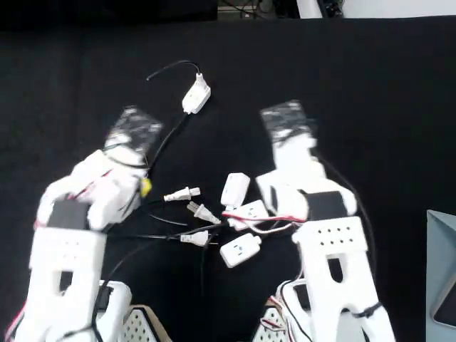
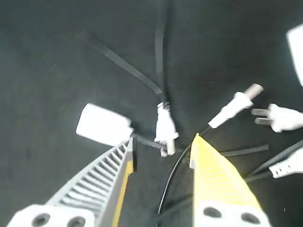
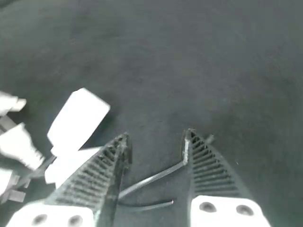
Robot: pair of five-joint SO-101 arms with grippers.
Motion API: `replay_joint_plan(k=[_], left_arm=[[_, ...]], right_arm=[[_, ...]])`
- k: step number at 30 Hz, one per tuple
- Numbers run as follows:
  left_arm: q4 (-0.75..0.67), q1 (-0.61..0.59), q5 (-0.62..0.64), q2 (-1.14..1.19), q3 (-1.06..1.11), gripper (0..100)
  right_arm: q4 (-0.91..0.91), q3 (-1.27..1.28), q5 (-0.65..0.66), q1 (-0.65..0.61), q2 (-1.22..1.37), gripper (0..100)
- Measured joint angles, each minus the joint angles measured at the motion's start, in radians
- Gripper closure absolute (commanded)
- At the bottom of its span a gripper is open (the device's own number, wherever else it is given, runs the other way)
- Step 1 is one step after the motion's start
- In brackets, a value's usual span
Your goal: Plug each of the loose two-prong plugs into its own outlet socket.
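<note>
Starting with your left gripper: fingers part open, a corded white plug seen below the tips
Loose plugs: four lying unplugged on the black cloth
Sockets: white blocks just right of them
Right gripper: fingers apart over cloth, beside a socket

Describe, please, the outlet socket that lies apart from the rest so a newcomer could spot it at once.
On the black table, look past both arms toward the far edge. The white outlet socket lies there, a black cord trailing off it, far from the white cluster between the arms.
</note>
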Motion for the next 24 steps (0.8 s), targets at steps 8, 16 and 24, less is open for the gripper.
replay_joint_plan(k=[8, 16, 24], left_arm=[[0.009, -0.273, 0.11, -0.348, 0.285, 80], [0.009, -0.442, 0.189, -0.574, 0.528, 80], [0.009, -0.54, 0.23, -0.713, 0.606, 80]], right_arm=[[0.133, -0.216, 0.141, -0.252, 0.252, 82.2], [0.118, -0.371, 0.267, -0.414, 0.523, 82.2], [0.057, -0.493, 0.307, -0.514, 0.733, 82.3]])
